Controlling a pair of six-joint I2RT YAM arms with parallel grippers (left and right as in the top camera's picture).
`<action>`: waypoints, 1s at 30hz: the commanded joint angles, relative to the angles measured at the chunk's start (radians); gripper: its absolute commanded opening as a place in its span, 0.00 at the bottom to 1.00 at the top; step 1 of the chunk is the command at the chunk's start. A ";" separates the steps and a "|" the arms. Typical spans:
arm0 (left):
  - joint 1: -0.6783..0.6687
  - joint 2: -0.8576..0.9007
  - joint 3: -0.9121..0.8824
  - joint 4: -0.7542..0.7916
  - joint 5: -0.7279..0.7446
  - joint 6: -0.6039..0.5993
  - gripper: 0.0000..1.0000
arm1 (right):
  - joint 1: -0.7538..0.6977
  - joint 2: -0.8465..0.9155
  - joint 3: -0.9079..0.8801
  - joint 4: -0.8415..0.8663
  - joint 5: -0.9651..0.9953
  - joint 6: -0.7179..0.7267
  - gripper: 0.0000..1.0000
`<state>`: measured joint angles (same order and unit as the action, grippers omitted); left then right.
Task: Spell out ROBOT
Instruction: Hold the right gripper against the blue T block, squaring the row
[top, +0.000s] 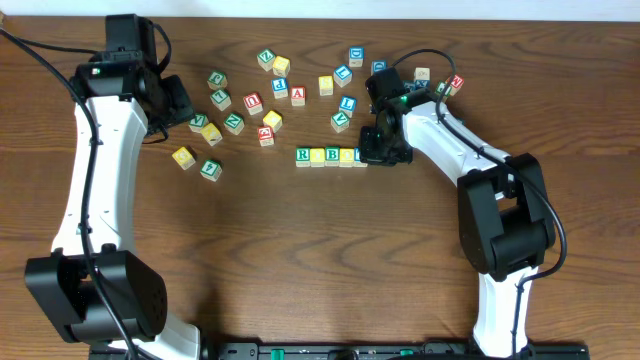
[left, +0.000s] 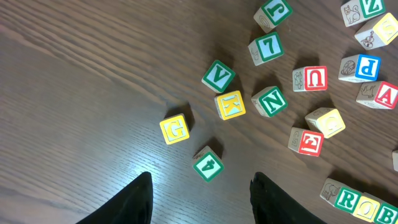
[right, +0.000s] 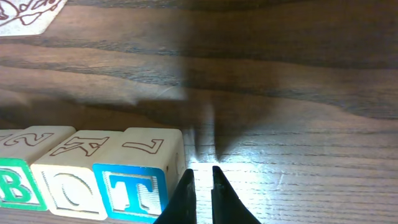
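Sitting flush in one line on the surface (top: 320, 260), touching side by side: row of blocks (top: 330, 156) reading R, O, B, O, T, seemingly packed tight to read as a single word. Closing the line at its right end, T block (right: 130, 193), blue letter facing the wrist camera. Hovering just beside that block's outer face, right fingers (right: 185, 196), drawn to a narrow slit, gripping nothing, probably pinched so as to clear without snagging. Reaching low from the right, forearm angled toward the row. Parked well apart over bare wood near scattered spare blocks (top: 253, 101), left fingers (left: 140, 199), partly open and empty, apparently out of the way.
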<state>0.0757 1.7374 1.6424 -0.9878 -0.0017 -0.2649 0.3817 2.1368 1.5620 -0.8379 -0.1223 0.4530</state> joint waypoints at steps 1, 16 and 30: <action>-0.002 0.008 -0.001 -0.003 0.002 0.002 0.50 | -0.020 0.010 0.032 -0.016 0.014 -0.041 0.06; -0.012 0.008 -0.001 -0.003 0.002 0.002 0.50 | -0.036 0.010 0.053 -0.026 -0.019 -0.051 0.09; -0.012 0.008 -0.001 -0.003 0.002 0.002 0.50 | -0.011 0.010 0.053 0.024 -0.042 -0.095 0.09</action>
<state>0.0669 1.7374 1.6424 -0.9882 -0.0017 -0.2649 0.3573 2.1368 1.5982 -0.8215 -0.1474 0.3824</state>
